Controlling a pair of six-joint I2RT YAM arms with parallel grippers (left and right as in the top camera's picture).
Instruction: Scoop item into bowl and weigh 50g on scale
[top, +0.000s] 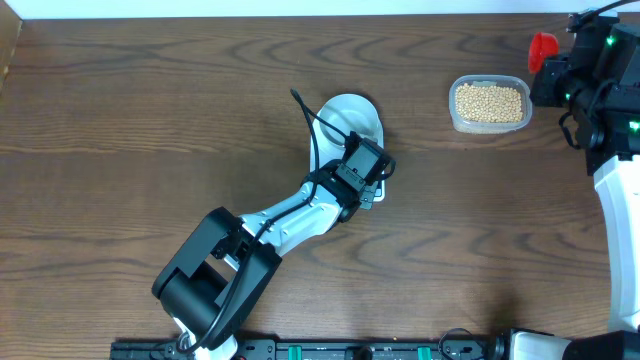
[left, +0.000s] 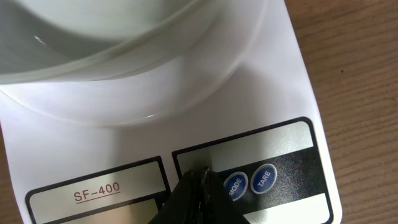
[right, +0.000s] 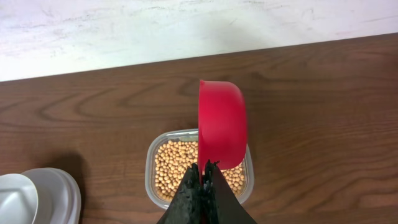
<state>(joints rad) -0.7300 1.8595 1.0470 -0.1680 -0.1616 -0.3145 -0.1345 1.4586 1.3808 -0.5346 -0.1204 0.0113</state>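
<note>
The white bowl stands on the white scale at mid table; it also shows in the left wrist view and the right wrist view. My left gripper is shut and empty, its tip on the scale's front panel just left of the blue MODE and TARE buttons. My right gripper is shut on a red scoop, also seen overhead, held above the clear tub of tan beans, which also shows in the right wrist view.
The left arm stretches diagonally from the front edge to the scale. The right arm stands at the far right. A white wall runs behind the table's back edge.
</note>
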